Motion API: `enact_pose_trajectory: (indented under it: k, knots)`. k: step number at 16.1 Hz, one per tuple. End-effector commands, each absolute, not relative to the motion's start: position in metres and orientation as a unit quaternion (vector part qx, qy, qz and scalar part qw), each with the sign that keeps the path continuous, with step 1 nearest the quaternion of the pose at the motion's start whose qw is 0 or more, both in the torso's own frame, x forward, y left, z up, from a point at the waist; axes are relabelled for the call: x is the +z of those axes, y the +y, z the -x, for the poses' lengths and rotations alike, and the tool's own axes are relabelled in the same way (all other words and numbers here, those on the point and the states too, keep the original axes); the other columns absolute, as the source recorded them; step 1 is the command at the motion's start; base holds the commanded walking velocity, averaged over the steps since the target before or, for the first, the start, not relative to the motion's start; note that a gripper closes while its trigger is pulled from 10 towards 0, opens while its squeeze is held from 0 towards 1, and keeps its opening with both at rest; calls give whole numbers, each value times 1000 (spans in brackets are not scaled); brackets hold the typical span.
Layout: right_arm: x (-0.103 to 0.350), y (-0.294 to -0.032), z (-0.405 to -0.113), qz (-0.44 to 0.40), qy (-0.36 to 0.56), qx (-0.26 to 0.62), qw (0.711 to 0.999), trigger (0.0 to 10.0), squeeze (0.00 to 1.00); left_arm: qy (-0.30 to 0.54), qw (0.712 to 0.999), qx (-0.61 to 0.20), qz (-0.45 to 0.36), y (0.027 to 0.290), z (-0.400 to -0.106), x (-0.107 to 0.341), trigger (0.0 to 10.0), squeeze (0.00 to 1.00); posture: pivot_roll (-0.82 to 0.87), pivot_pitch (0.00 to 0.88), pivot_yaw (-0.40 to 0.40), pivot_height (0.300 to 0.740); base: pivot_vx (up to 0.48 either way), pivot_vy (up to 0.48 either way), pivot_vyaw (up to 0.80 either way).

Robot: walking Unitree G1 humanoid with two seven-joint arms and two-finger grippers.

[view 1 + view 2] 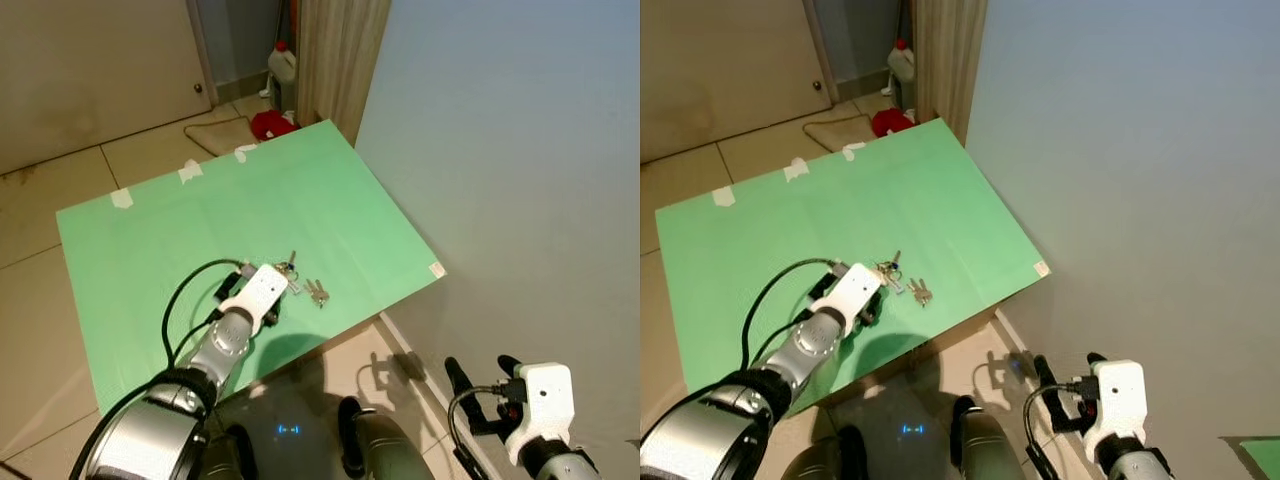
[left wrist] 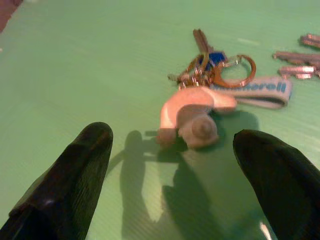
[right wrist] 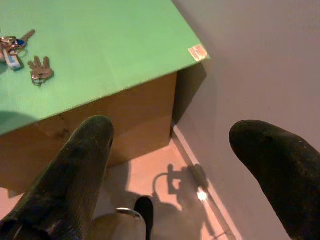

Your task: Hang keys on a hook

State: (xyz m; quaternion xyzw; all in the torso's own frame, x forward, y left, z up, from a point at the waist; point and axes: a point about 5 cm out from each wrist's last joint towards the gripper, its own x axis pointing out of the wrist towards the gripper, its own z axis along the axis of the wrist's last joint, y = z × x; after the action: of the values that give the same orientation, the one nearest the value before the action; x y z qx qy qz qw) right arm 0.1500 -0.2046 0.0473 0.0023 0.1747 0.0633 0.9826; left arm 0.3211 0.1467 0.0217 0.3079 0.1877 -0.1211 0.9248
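Keys on a ring lie flat on the green sheet that covers a low box-like table, toward its near edge and only slightly to the wall side of the middle. The bunch carries a pale, rounded fob, a short strap with blue lettering, and a blue-headed key whose blade points away from the robot, toward the far edge of the sheet; the strap runs crosswise to that blade, so the bunch as a whole sprawls rather than lying along one line. A second, smaller cluster of silver keys sits just beside it on the wall side, apart from the ring. The left gripper hovers low over the sheet right at the bunch, its two black fingers spread wide with the fob between and just ahead of them, nothing clasped. The right gripper hangs off the table's near corner, close to the wall, over the tiled floor, its fingers likewise spread wide and empty. Beyond the table, a white bottle with a red cap stands by a curtain, with a red cloth-like heap on the floor beside it.
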Motion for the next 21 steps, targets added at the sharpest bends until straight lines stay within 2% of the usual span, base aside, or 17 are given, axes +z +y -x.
enact_pose_trajectory:
  k: [1,11,20,21]
  knots:
    - [48,-206,-144,-5,182,57,982,10000,0,205,919,-131,-310,145,-318,17,10000,0,-428,277,-65,740,0,0,0]
    - [52,-207,-126,-4,199,48,979,10000,0,254,925,-100,-266,153,-318,14,10000,0,-476,305,-77,740,0,0,0]
    - [57,-214,-119,7,204,44,978,10000,0,279,915,-106,-270,157,-317,11,10000,0,-517,293,-95,740,0,0,0]
    - [58,-215,-119,8,205,44,978,10000,0,277,916,-105,-269,157,-318,12,0,0,-518,292,-97,740,0,0,0]
